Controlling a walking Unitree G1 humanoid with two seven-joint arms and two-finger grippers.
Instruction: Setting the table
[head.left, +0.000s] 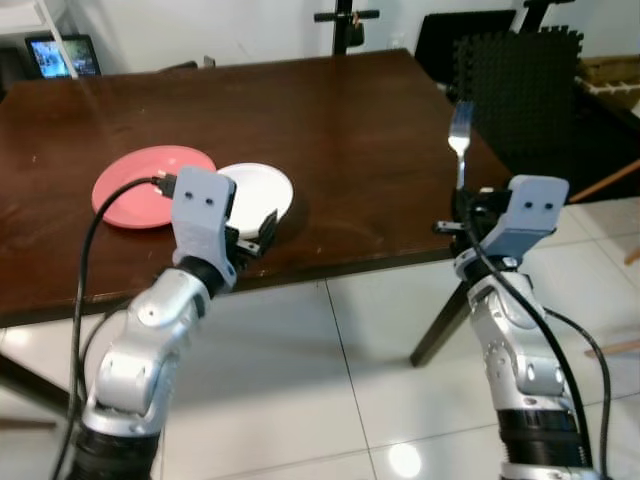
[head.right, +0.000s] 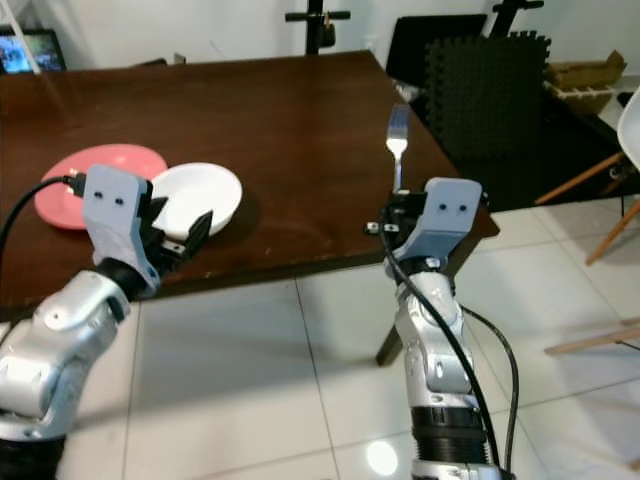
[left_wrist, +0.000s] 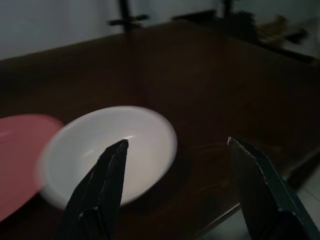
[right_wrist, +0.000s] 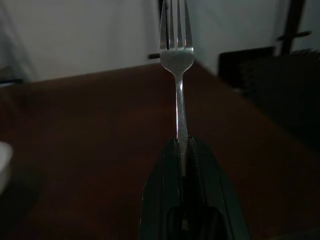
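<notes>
Dark brown wooden bench (head.left: 330, 130) ahead of robot, viewed from its near edge. White tiled floor (head.left: 330, 400) below.

Right gripper (head.left: 462, 218): raised just off the near right corner of the bench, fingers (right_wrist: 200, 165) clenched on the handle of a silver fork (head.left: 460, 140). Fork is about level, tines forward, held above the bench edge and not touching the surface. Right wrist view confirms: handle pinched between both black fingers, tines well clear of them, bench top behind.

Left gripper (head.left: 258, 232): at the near edge of the bench, fingers (left_wrist: 107, 175) spread apart, holding nothing. It sits just in front of a white bowl (head.left: 262, 190); the head views show the fingertips overlapping the bowl's near rim, contact cannot be judged. In the left wrist view the white bowl (left_wrist: 115, 150) lies between and beyond the two fingers, slightly blurred.

Pink plate (head.left: 150, 185): flat on the bench, left of the white bowl, rims touching or overlapping; which one is on top cannot be told.

Background: black foam mat panels (head.left: 520, 80) standing beyond the far right corner of the bench; a small lit screen (head.left: 62, 55) at far left; a black stand (head.left: 345, 20) behind the far edge; pale wooden chair legs (head.right: 590, 200) at far right
</notes>
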